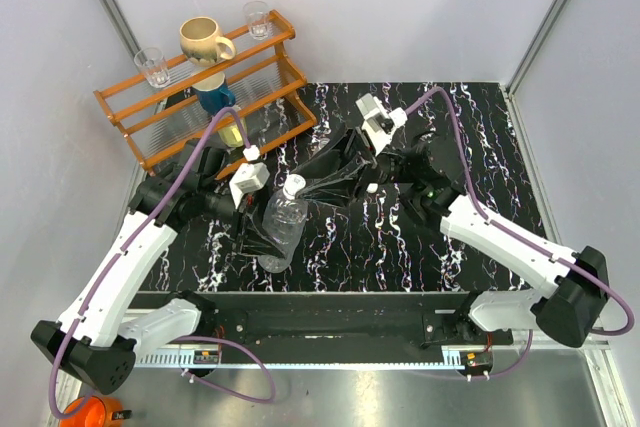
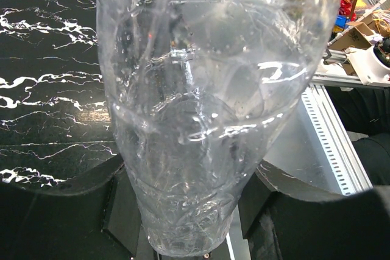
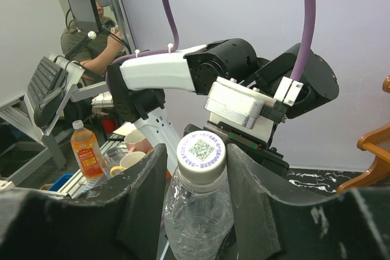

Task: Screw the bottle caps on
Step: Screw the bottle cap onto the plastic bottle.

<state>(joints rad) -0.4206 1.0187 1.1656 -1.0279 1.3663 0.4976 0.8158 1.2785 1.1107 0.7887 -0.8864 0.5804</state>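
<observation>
A clear ribbed bottle [image 1: 283, 229] is held above the black marbled table, tilted, with my left gripper [image 1: 272, 237] shut on its lower body. In the left wrist view the bottle [image 2: 207, 120] fills the space between the black fingers [image 2: 61, 205]. A white bottle cap [image 3: 201, 153] with a printed code sits on its neck. My right gripper [image 3: 196, 162] straddles that cap. Its right finger [image 3: 253, 199] is at the cap's edge and a narrow gap shows on the left side. From above, the cap [image 1: 293, 185] lies at the tips of the right gripper [image 1: 305, 189].
An orange wooden rack [image 1: 200, 97] stands at the back left with a cream mug [image 1: 205, 42], two drinking glasses [image 1: 153, 67] and a blue cup [image 1: 215, 97]. The left arm's wrist [image 3: 241, 105] sits close behind the bottle. Grey walls enclose the table.
</observation>
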